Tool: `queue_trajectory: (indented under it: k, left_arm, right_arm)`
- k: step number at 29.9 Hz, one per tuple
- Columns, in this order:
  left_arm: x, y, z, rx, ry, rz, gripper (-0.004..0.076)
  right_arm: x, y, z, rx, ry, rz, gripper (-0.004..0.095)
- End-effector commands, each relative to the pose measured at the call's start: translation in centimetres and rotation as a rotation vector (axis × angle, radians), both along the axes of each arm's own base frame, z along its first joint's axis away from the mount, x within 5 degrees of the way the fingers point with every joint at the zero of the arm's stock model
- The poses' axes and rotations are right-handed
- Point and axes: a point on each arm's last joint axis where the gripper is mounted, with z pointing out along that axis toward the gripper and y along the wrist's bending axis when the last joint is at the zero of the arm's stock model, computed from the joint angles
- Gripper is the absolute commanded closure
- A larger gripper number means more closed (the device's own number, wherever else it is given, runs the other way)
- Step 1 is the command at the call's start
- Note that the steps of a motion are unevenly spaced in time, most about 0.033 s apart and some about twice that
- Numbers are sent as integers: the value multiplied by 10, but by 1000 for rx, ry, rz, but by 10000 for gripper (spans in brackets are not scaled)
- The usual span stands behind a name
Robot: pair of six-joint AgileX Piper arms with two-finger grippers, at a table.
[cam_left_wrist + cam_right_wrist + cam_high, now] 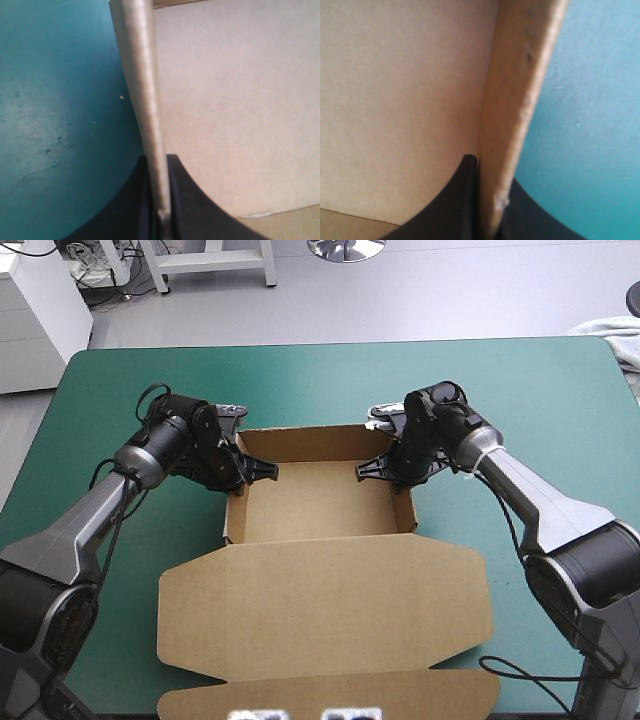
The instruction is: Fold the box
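The left end effector (258, 471) was almost pressed together, pinching the left wall of the brown box (318, 508). The right end effector (372, 470) pinched the right wall in the same way. Both arms reached forward with wrists turned inward. The box stood as an open tray mid-bench (120, 380), its lid flat toward the near edge.

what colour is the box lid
The box lid is plain brown; the high view shows it best.

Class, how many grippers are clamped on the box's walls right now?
2. The left gripper pinches the box's left wall near its middle; the right gripper pinches the right wall, likewise near its middle.
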Motion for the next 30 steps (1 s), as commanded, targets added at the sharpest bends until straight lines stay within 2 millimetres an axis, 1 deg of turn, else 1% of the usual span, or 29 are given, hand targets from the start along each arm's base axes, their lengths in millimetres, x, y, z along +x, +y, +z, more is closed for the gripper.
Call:
queue_trajectory:
  k: [1, 5, 11, 13, 16, 18, 19, 21, 22, 23, 26, 28, 30]
  left_arm:
    - [2, -19, 21, -169, -101, -6, 734]
    - [6, -22, 11, -166, -69, -3, 734]
    - [7, -22, 9, -158, -70, -17, 733]
    - [7, -22, 9, -159, -72, -16, 731]
    - [7, -22, 9, -157, -69, -17, 704]
    - [6, -22, 9, -155, -65, -18, 662]
    - [6, -22, 9, -155, -64, -18, 624]
    - [6, -22, 9, -154, -61, -18, 559]
    - [6, -22, 9, -153, -60, -19, 503]
    - [6, -22, 9, -153, -58, -19, 464]
    - [6, -22, 9, -152, -59, -19, 317]
    - [7, -20, 9, -147, -63, -18, 247]
    - [7, -20, 9, -140, -68, -19, 224]
  right_arm:
    - [-13, 17, 31, 152, -53, 60, 912]
    - [-11, 18, 31, 151, -72, 59, 911]
    - [-8, 16, 27, 120, -79, 63, 898]
    - [-8, 15, 26, 100, -83, 67, 843]
    - [-8, 11, 25, 48, -82, 76, 697]
    - [-8, 8, 24, 22, -82, 78, 604]
    - [-8, 8, 24, 20, -82, 55, 548]
    - [-7, 7, 25, 27, -82, 5, 477]
    - [-6, 7, 25, 30, -81, -21, 450]
    - [-6, 7, 25, 27, -83, -20, 433]
    - [-6, 5, 24, 1, -88, -17, 432]
    - [-6, 5, 24, 1, -88, -17, 432]
    - [-6, 5, 24, 1, -88, -14, 432]
